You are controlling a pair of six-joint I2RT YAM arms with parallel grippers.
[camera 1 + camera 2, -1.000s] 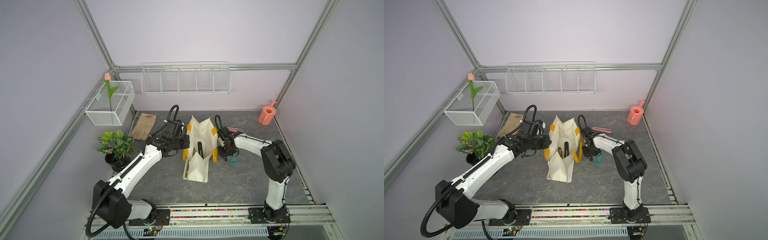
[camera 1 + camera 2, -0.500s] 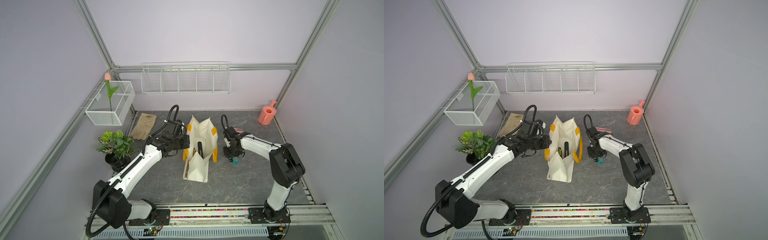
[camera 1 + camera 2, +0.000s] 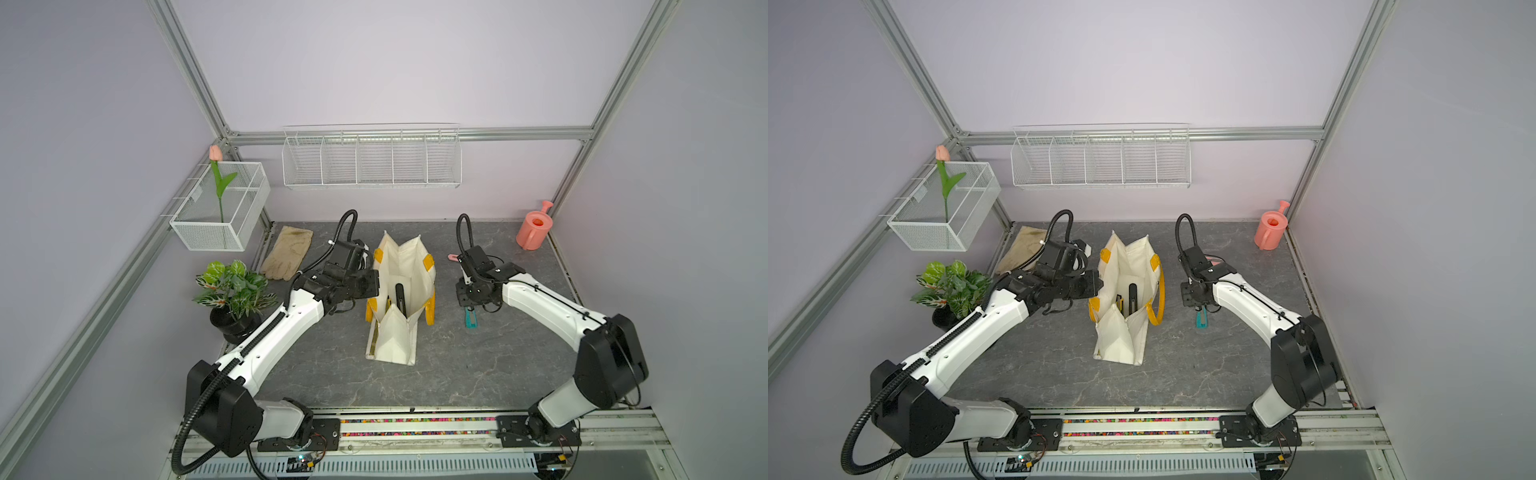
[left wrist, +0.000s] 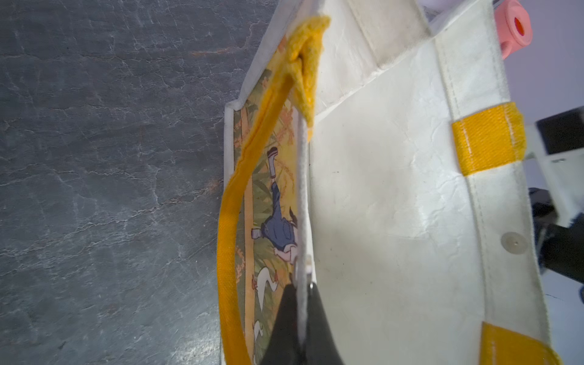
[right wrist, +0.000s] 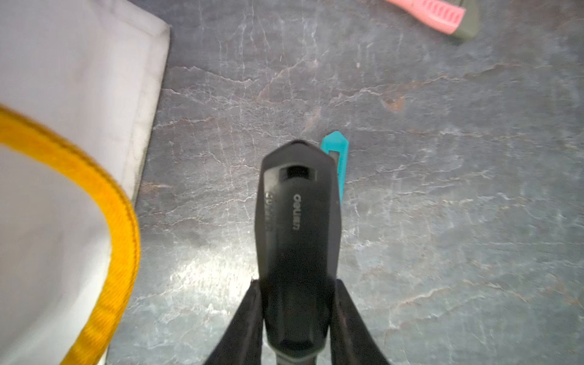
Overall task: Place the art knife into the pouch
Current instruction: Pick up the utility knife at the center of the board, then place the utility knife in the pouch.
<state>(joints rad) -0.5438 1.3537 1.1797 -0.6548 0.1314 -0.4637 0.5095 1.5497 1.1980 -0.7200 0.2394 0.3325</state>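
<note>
Right wrist: right tool (image 5: pixel 297 286) pinching black art knife (image 5: pixel 297 221) has edged from pouch (image 5: pixel 72 57); left tool (image 4: pixel 302 295) clamps pouch.

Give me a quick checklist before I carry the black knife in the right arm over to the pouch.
1. Hold of the right gripper on the art knife: ok, fingers clamp both sides of its black body.
2. Hold of the left gripper on the pouch: ok, shut on the cream rim.
3. Pouch mouth open upward: ok in both top views.
4. Knife above the mouth: not ok, it is over the table beside the pouch.
5. Blade retracted: cannot tell.
</note>
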